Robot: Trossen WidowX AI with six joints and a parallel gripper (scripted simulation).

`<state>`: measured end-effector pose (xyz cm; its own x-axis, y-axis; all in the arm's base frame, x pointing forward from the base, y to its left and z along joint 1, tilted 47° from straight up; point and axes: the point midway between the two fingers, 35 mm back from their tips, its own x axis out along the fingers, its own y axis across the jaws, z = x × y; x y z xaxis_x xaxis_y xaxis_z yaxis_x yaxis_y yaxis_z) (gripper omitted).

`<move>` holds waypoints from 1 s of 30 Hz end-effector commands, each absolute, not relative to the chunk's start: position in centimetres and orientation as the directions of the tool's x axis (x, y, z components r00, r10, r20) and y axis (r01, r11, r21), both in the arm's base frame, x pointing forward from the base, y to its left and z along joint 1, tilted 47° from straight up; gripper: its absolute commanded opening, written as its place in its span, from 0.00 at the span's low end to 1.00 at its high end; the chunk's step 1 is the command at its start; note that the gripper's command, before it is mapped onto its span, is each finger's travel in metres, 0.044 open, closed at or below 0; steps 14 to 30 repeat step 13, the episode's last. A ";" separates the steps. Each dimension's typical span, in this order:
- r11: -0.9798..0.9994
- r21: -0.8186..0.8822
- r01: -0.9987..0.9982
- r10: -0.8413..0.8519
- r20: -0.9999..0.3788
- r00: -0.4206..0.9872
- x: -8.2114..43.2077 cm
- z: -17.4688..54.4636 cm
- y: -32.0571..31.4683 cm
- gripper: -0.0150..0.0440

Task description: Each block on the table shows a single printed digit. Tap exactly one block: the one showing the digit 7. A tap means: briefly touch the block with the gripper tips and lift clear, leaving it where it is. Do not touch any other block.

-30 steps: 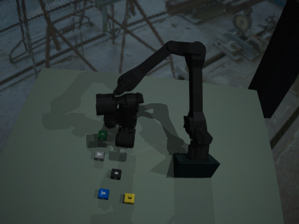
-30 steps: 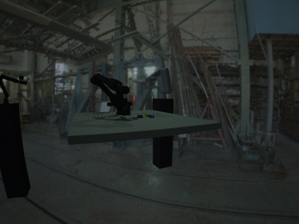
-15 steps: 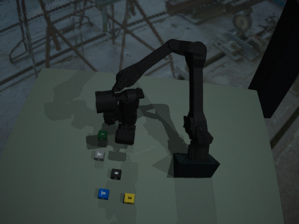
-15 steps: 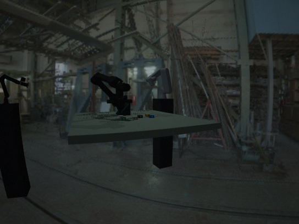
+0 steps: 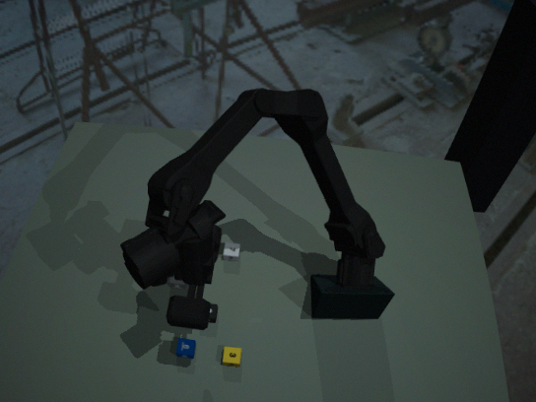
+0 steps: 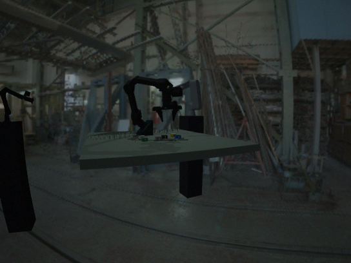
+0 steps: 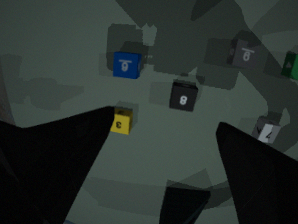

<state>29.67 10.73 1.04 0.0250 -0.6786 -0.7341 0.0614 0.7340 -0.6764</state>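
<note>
The white block (image 5: pixel 231 251) (image 7: pixel 268 132) shows the digit 7 and sits on the table, just right of the gripper body in the top view. In the wrist view it lies at the right, beyond the right finger. My gripper (image 6: pixel 168 120) (image 7: pixel 166 120) is open, points down and hangs well above the table with nothing between its fingers. In the wrist view the black block (image 7: pixel 183 97) with an 8 appears above the gap between the fingertips. The gripper hides the black block in the top view.
A blue block (image 5: pixel 185 348) (image 7: pixel 126 65) and a yellow block (image 5: pixel 232 357) (image 7: pixel 122 122) with a 3 lie at the near side in the top view. A grey block (image 7: pixel 245 54) and a green block (image 7: pixel 291 66) lie beyond the white one in the wrist view.
</note>
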 end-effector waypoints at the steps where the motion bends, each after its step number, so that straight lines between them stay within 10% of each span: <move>1: 0.723 -0.689 0.060 -0.690 -0.723 0.013 28.0 -2.6 16.0 0.93; 30: 0.702 -0.709 0.071 -0.711 -0.703 0.012 25.5 -6.2 20.2 0.93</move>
